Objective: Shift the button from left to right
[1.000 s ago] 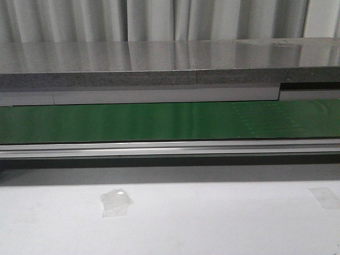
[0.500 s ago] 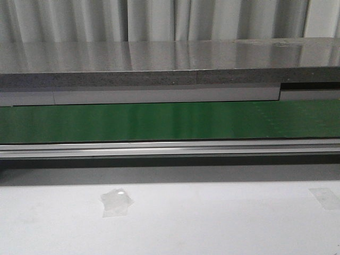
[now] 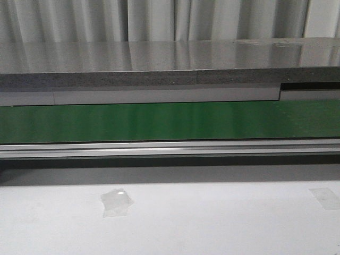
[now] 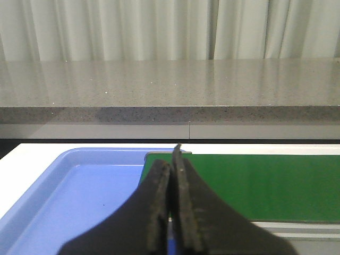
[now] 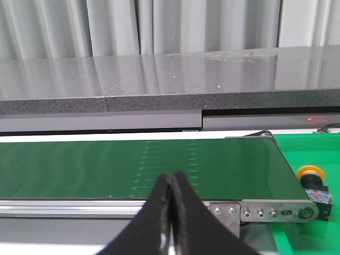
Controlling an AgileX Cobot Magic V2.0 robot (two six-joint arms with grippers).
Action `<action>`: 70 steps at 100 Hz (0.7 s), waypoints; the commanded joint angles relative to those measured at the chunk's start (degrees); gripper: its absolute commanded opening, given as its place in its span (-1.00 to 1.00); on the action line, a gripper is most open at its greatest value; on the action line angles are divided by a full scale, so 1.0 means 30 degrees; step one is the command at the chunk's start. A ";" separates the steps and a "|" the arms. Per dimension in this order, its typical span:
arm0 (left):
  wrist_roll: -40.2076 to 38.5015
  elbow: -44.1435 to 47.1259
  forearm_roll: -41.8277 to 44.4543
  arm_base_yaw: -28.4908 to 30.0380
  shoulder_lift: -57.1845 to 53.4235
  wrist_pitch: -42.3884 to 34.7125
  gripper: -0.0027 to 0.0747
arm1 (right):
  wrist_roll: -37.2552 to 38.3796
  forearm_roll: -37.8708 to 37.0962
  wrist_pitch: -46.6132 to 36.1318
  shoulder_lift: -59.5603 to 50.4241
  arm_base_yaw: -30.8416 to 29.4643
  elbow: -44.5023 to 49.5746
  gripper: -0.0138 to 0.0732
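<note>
The button (image 5: 312, 179), a yellow-orange cap on a black body with small red and blue marks, lies on a green surface just past the right end of the conveyor, seen only in the right wrist view. My right gripper (image 5: 170, 178) is shut with nothing between its fingers, hanging in front of the green belt (image 5: 133, 167), well apart from the button. Over the left end of the belt, my left gripper (image 4: 171, 159) is also shut and empty, beside a blue tray (image 4: 79, 196). Neither gripper shows in the front view.
The green conveyor belt (image 3: 170, 121) runs across the front view behind an aluminium rail (image 3: 170, 147). A grey stone counter (image 3: 159, 64) and curtains stand behind it. Two tape patches, one (image 3: 116, 202) at the left and one (image 3: 325, 197) at the right, lie on the white table.
Faint pale marks seen earlier on the belt's right part no longer show in the front view. Nothing else has visibly changed.
</note>
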 commanded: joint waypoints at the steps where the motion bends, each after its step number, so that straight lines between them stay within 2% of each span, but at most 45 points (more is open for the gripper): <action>1: -0.0277 0.0332 0.0013 -0.0084 -0.1036 -0.1799 -0.98 | -0.0050 -0.0279 -0.1616 -0.0293 -0.0007 -0.0304 -0.84; 12: -0.0492 0.1251 0.0046 -0.0084 -0.2640 -0.1799 -0.98 | -0.0050 -0.0279 -0.1616 -0.0293 -0.0007 -0.0304 -0.84; 26: -0.0743 0.1894 0.0184 -0.0084 -0.2543 -0.2554 -0.98 | -0.0050 -0.0279 -0.1619 -0.0267 -0.0007 -0.0304 -0.84; 70: -0.0743 0.1891 0.0184 -0.0084 -0.2543 -0.2503 -0.98 | -0.0050 -0.0279 -0.1619 -0.0267 -0.0007 -0.0304 -0.84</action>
